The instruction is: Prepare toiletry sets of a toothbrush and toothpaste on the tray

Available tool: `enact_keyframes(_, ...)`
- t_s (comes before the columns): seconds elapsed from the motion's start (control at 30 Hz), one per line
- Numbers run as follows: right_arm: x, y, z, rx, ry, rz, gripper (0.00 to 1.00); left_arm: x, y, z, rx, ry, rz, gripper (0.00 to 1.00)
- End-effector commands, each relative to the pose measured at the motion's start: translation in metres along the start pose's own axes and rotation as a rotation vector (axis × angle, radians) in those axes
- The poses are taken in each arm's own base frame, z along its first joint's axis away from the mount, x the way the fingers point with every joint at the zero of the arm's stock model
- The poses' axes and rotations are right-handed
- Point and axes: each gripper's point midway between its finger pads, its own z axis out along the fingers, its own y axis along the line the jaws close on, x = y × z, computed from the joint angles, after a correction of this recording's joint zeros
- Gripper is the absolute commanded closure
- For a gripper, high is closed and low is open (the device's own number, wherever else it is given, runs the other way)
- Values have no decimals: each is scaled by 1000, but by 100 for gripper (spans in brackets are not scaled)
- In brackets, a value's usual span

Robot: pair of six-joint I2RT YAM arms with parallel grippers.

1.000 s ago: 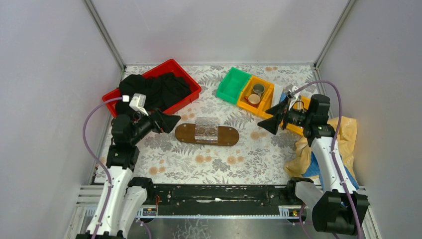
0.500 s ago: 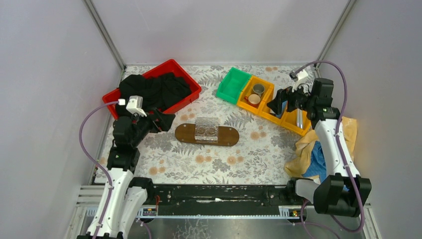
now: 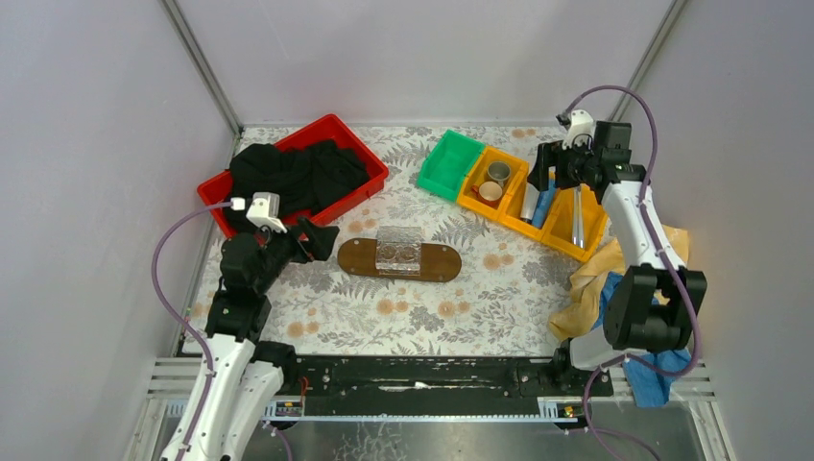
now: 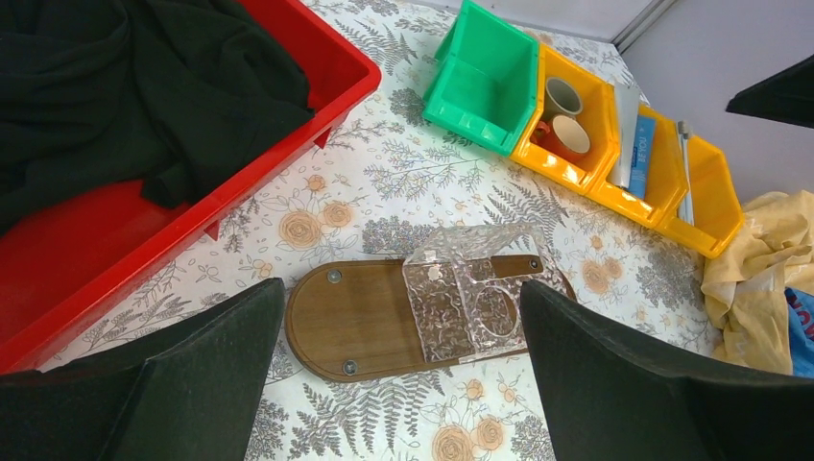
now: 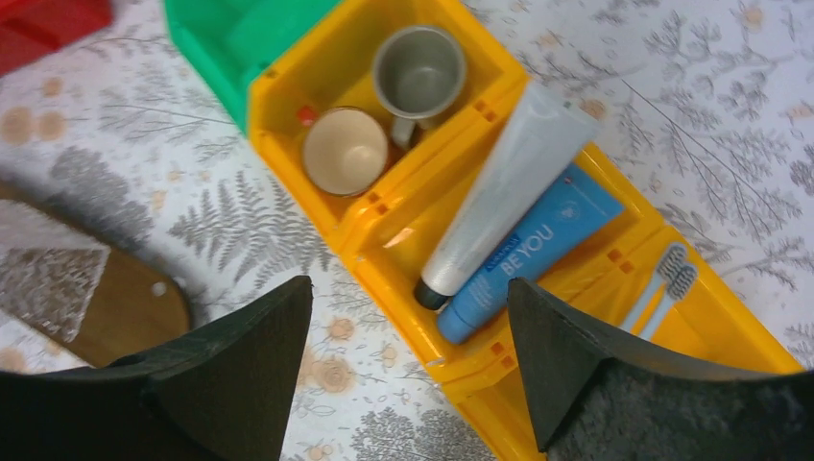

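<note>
1. The right gripper hangs with its two black fingers spread wide and nothing between them, straight above the middle yellow plastic bin.
2. Beneath it lies the toothpaste: a whitish squeeze tube with a dark cap and a blue squeeze tube with white lettering. They touch along their length and slant across the bin.
3. The step looks to me like taking one tube.
   - I would turn the wrist so the fingers straddle the whitish tube across its width.
   - I would come down near its middle, with one finger kept off the blue neighbour and the other off the bin wall.
   - Otherwise both tubes may lift together.
4. To this gripper's left, the next yellow plastic bin holds a grey metal mug and an orange-red cup. The green plastic bin past it shows nothing inside.
5. To its right, the last yellow plastic bin holds the slim pale toothbrushes, two heads side by side.
6. Well apart to the left, the left gripper, likewise spread and empty, hovers just left of the dark brown oval wooden tray.
   - The tray carries only a clear textured plastic holder, and no set is on it yet.
   - A red plastic crate of black cloth sits to that gripper's left.
</note>
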Motion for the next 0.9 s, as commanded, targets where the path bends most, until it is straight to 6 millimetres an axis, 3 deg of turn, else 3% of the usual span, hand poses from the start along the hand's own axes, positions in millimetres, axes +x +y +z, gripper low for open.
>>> enact_keyframes(0.0, 0, -38, 9, 174, 51, 56, 22, 4, 0, 0, -3, 9, 25, 0)
enact_keyframes(0.23, 21, -71, 13, 358, 81, 115, 30, 11, -5, 1, 17, 39, 15, 0)
enact_keyframes(0.37, 37, -82, 6, 387, 97, 128, 51, 14, -8, 1, 26, 53, 11, 0)
enact_keyframes(0.5, 54, -98, -4, 413, 112, 152, 64, 15, -10, 2, 31, 58, 15, 0)
enact_keyframes(0.87, 87, -129, -12, 440, 174, 152, 64, 16, -15, 2, 44, 61, 27, 0)
